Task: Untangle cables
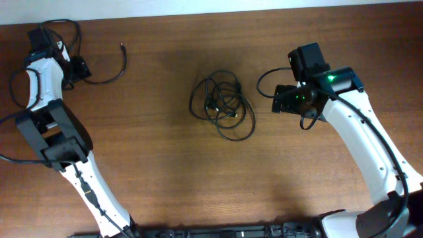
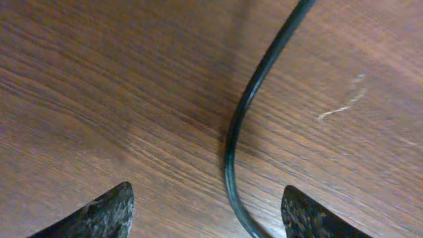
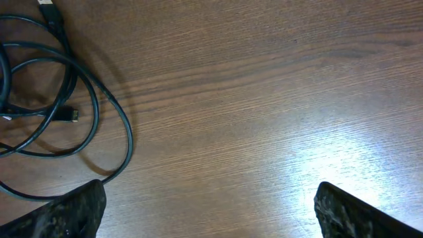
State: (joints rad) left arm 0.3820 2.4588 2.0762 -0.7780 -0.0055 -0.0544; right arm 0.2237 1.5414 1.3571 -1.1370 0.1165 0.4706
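One cable point(image 2: 248, 99) is lying between the left gripper's point(image 2: 208, 210) spread jaws, slightly off-centre, so I'd be centring before pinching. The right gripper point(image 3: 208, 211) is hovering wide open, with the tangle point(image 1: 221, 109) by its left jaw.

Robotics lab test bench: a left arm point(image 1: 49, 125) and a right arm point(image 1: 360, 132), both white-and-black robot arms, reach in from the front edge of a wood-grain table point(image 1: 165, 172), with black wiring running along them. A green indicator light point(image 1: 332, 79) glows on the right arm. Thin black cables point(image 1: 223, 106) lie knotted at the table's middle.
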